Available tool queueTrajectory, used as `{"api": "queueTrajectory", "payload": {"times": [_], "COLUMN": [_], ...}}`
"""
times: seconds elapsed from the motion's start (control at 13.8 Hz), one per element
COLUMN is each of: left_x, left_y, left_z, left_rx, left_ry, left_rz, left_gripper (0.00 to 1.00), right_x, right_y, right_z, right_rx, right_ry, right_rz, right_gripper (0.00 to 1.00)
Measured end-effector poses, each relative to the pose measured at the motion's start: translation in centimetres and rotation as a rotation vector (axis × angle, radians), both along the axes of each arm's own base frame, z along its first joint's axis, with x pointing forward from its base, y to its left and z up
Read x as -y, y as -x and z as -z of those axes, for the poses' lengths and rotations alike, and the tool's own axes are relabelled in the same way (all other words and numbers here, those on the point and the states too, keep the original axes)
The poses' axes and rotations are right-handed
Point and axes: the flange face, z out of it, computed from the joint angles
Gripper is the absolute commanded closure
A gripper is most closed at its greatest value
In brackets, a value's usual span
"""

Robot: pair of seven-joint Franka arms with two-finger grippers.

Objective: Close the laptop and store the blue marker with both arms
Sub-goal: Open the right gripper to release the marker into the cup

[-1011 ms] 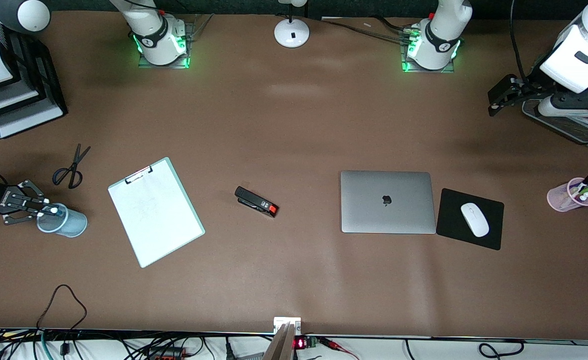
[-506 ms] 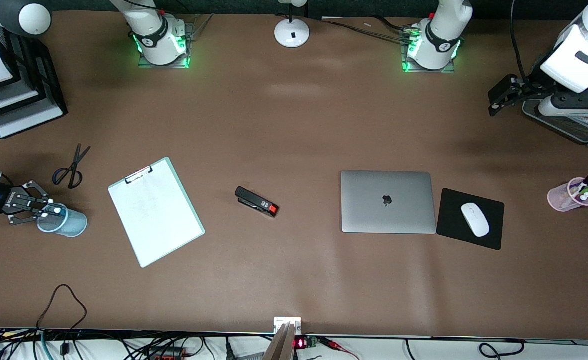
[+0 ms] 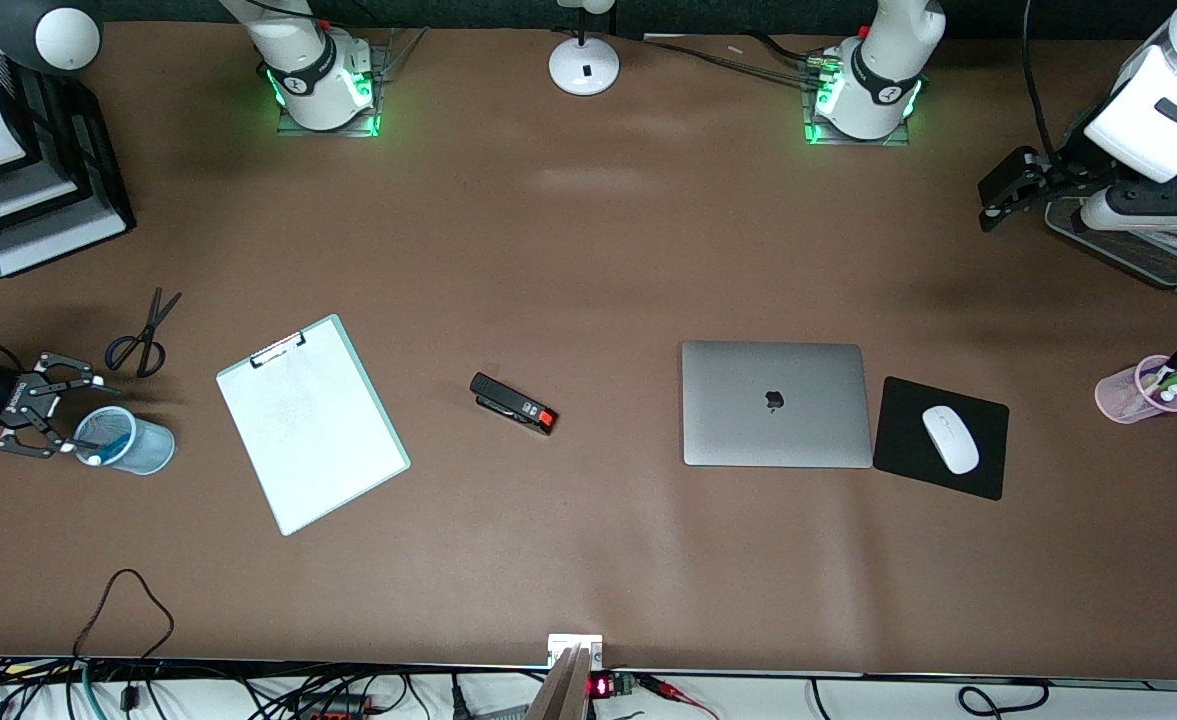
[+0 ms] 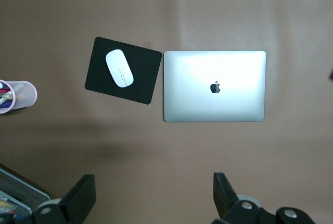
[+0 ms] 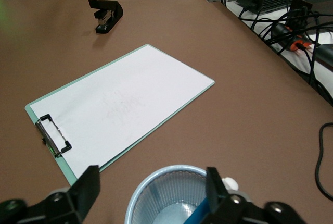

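The laptop (image 3: 776,403) lies closed on the table, silver lid up with its dark logo; it also shows in the left wrist view (image 4: 214,86). The blue marker (image 3: 108,446) leans inside a light blue mesh cup (image 3: 153,455) at the right arm's end of the table. In the right wrist view its whitish end (image 5: 229,185) pokes above the cup's rim (image 5: 151,179). My right gripper (image 3: 78,415) is open and empty, its jaws standing either side of the cup's rim (image 5: 151,188). My left gripper (image 3: 988,205) is open and empty, high over bare table (image 4: 153,195).
A clipboard (image 3: 310,422) and a black stapler (image 3: 513,403) lie between cup and laptop, scissors near the cup. A black mouse pad (image 3: 978,470) with a white mouse (image 3: 950,438) lies beside the laptop. A pink pen cup (image 3: 1143,390), a mesh tray (image 3: 1143,255) and stacked trays (image 3: 38,200) stand at the ends.
My right gripper has opened, let go of the blue marker, and drawn back a little toward the table's end. The marker now rests in the cup. The left arm has barely moved.
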Motion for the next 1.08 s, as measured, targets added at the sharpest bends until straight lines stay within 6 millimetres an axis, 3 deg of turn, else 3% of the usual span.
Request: {"api": "queueTrajectory", "payload": {"times": [0.22, 0.43, 0.72, 1.08], "left_x": [0.0, 0.2, 0.5, 0.7], "left_y": [0.0, 0.0, 0.1, 0.1], "left_z": [0.0, 0.0, 0.0, 0.0], "left_rx": [0.0, -0.001, -0.001, -0.002], "left_ry": [0.0, 0.0, 0.0, -0.001], "left_rz": [0.0, 0.004, 0.01, 0.013], "left_gripper": [0.0, 0.0, 0.0, 0.0], "right_x": [0.0, -1.8, -5.4, -10.9], "right_y": [-0.4, -0.7, -1.2, -0.3], "right_z": [-2.6, -6.7, -14.2, -23.8], "right_rx": [-0.035, -0.128, -0.242, -0.386], "right_ry": [0.019, 0.047, 0.16, 0.291], "right_rz": [0.028, 0.025, 0.057, 0.134], "right_gripper": [0.0, 0.0, 0.0, 0.0]}}
